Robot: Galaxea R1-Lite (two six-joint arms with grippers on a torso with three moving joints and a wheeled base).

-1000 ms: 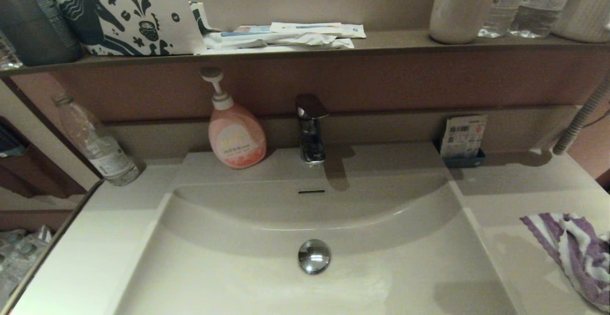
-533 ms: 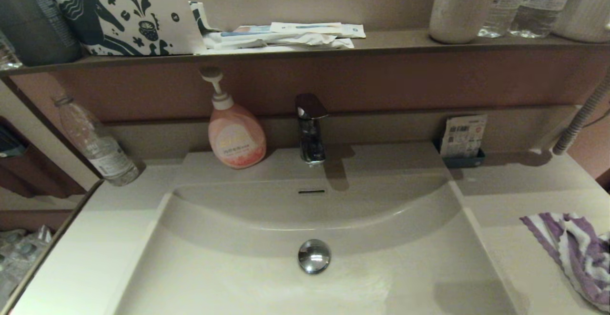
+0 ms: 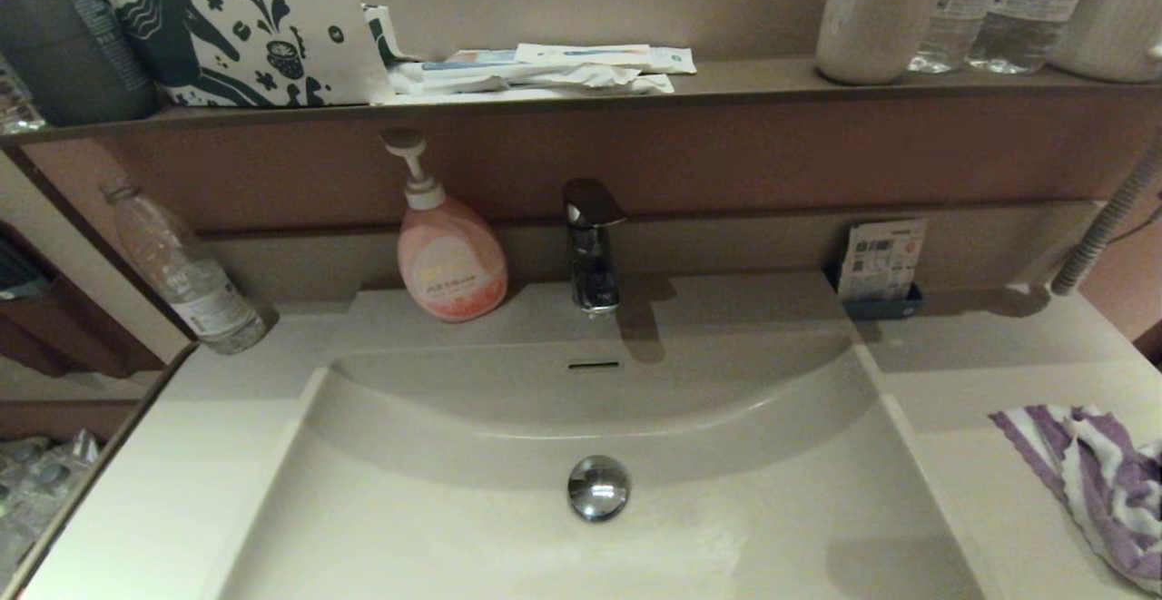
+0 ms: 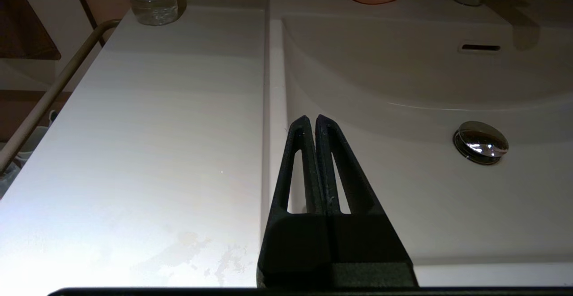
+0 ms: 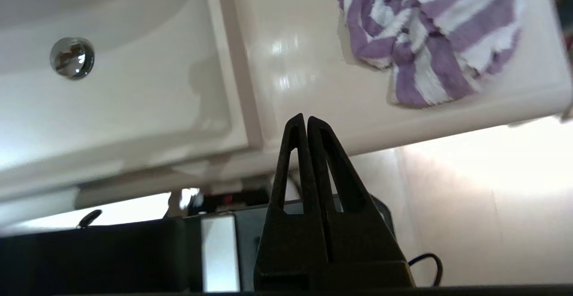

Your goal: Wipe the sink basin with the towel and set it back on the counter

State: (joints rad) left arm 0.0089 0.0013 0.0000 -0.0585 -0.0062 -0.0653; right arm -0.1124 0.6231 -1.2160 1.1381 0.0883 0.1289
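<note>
Counter (image 3: 999,373) off-white, sink basin (image 3: 454,527) sunk in the middle, chrome drain stopper (image 3: 598,487) at its centre. Purple-and-white striped towel (image 3: 1094,482) lies bunched on the counter right of the basin, near the front edge. Left gripper (image 4: 310,123) fingers pressed together, empty, over the basin's left rim. Right gripper (image 5: 302,122) also closed, empty, over the counter's front edge, apart from the towel.

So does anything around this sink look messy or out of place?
Only the purple-striped towel: it lies crumpled on the counter right of the sink basin, near the front edge. Nothing looks spilled or broken.
</note>
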